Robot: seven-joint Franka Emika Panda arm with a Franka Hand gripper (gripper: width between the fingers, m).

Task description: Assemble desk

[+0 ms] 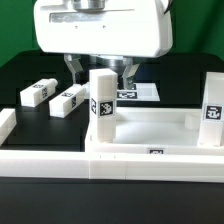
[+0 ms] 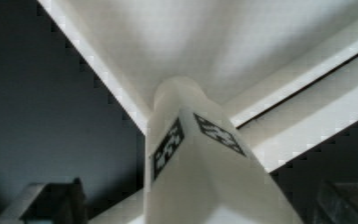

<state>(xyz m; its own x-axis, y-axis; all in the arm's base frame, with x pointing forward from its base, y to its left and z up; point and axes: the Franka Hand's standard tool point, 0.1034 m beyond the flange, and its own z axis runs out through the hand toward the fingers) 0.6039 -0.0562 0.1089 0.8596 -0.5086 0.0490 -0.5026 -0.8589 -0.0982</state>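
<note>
the desk top (image 1: 150,128), a white tray with a raised rim, is seen lying on the black table (image 1: 25,75), close to the table edge nearest the exterior camera and reaching toward the edge at the exterior view's right. one leg (image 1: 101,105) is stood upright in the tray's corner at the exterior view's left, with a black-and-white tag turned toward the camera. a second leg (image 1: 213,105) is stood upright at the tray's end toward the exterior view's right; whether it is seated in a socket cannot be told. the pincer (image 1: 101,80) is held above the first leg, with its fingers (image 1: 74,70) spread and one set on each side of the leg's top. in the wrist view a dark gap is shown between the leg and each finger, so nothing is pinched. two more legs (image 1: 38,92) (image 1: 68,100) are laid flat on the table toward the edge at the exterior view's left, just beside each other but apart. the marker board (image 1: 148,92) is seen flat on the table behind the first leg, partly hidden. a low white rail (image 1: 40,165) is set along the near table edge, just in front of the tray.
</note>
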